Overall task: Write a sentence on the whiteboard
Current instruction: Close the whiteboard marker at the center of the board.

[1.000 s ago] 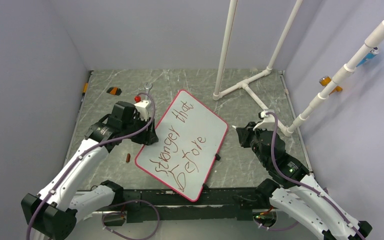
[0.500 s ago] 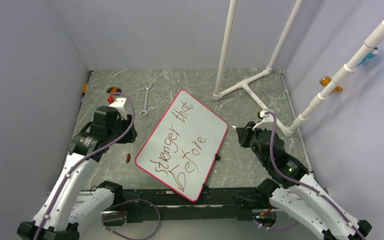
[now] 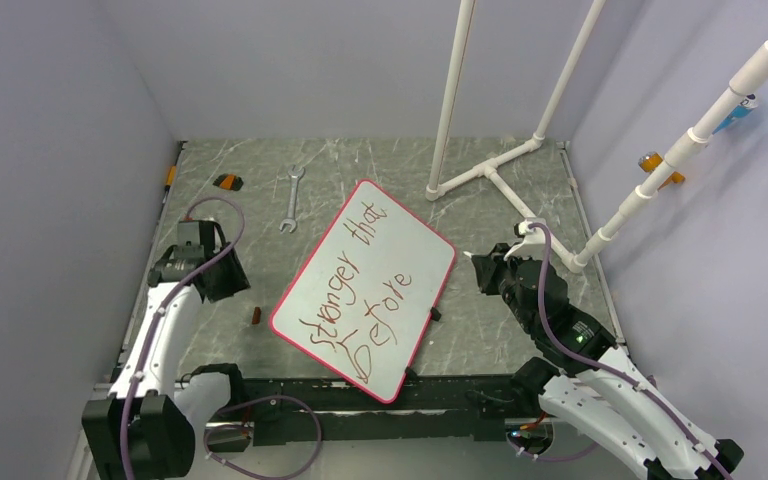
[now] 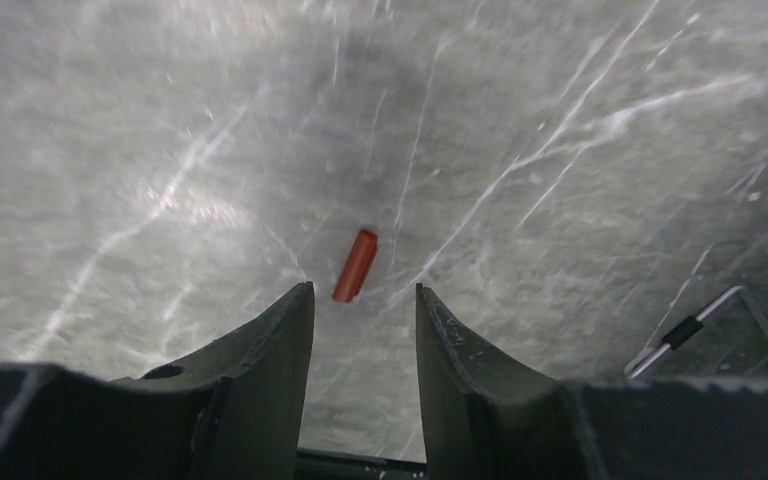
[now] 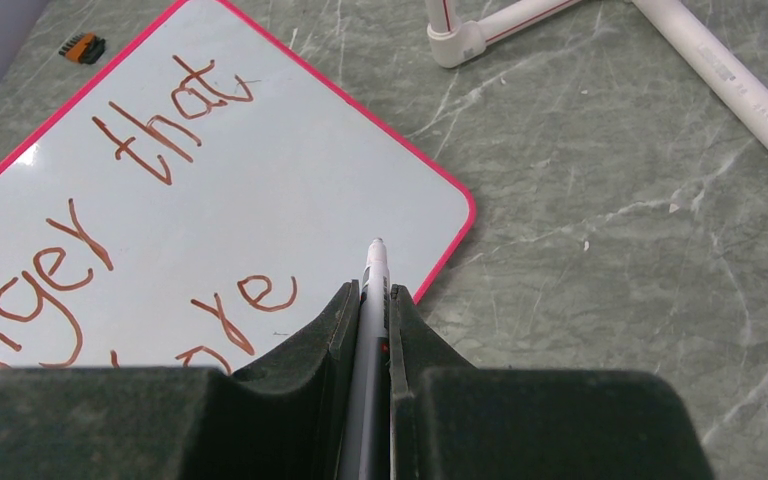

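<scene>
The whiteboard (image 3: 422, 252) lies tilted on the marbled table, pink-rimmed, with the sentence (image 3: 358, 288) in dark-red handwriting across it. In the right wrist view the whiteboard (image 5: 290, 200) shows the sentence's (image 5: 150, 130) end. My right gripper (image 3: 484, 272) hovers just off the board's right corner, shut on a grey marker (image 5: 373, 272) whose white tip points toward the board; the right gripper (image 5: 370, 292) holds it between its fingers. My left gripper (image 3: 226, 284) is left of the board, open and empty. In its wrist view, a small red cap (image 4: 355, 265) lies on the table just beyond the left gripper (image 4: 362, 292).
A wrench (image 3: 291, 197) lies behind the board. White PVC pipes (image 3: 490, 175) stand at the back right and run along the right wall. A small orange-black object (image 3: 227, 182) sits at the back left. The red cap (image 3: 256, 316) rests near the board's left edge.
My left arm has drawn back from the board's upper-left edge to the left side of the table, its jaws somewhat narrower. The right arm and marker have not moved.
</scene>
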You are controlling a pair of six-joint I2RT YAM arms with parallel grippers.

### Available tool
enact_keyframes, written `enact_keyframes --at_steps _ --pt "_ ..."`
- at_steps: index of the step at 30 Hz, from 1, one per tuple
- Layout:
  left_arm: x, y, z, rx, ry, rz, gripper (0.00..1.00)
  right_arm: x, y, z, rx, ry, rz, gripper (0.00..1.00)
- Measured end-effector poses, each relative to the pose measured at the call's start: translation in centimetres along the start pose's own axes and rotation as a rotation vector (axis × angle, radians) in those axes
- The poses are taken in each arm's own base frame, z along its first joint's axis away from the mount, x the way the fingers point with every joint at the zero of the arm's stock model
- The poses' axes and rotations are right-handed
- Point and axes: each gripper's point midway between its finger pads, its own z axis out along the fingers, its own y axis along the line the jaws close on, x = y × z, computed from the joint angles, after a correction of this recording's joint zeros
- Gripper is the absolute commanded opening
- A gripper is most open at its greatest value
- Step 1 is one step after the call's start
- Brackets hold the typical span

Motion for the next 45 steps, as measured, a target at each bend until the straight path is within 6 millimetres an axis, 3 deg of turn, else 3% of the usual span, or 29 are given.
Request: enact_keyframes --at_steps 3,8,16,23,37,45 --pt "2.4 0.5 1.5 -0.019 0.075 -0.055 0.53 -0.1 0.0 0.0 -0.001 -0.002 -0.003 0.00" --pt "2.9 0.3 2.0 -0.001 0.039 -0.150 0.56 -0.1 0.0 -0.1 -0.003 -0.006 -0.002 0.00" --pt "4.5 1.4 4.5 -0.062 0.055 -0.230 0.50 -0.1 0.2 -0.2 -0.016 -0.005 -0.003 0.00" --pt "7.4 2.4 6.9 -0.108 0.129 -0.246 0.45 -0.2 0.3 -0.3 -0.026 -0.005 -0.001 0.00" --pt "7.6 0.7 7.1 -0.085 0.099 -0.178 0.41 -0.1 0.4 -0.2 -0.026 -0.002 -0.002 0.00" --pt "7.8 0.9 7.3 -0.124 0.090 -0.154 0.25 -0.1 0.4 -0.2 -0.026 -0.002 -0.002 0.00"
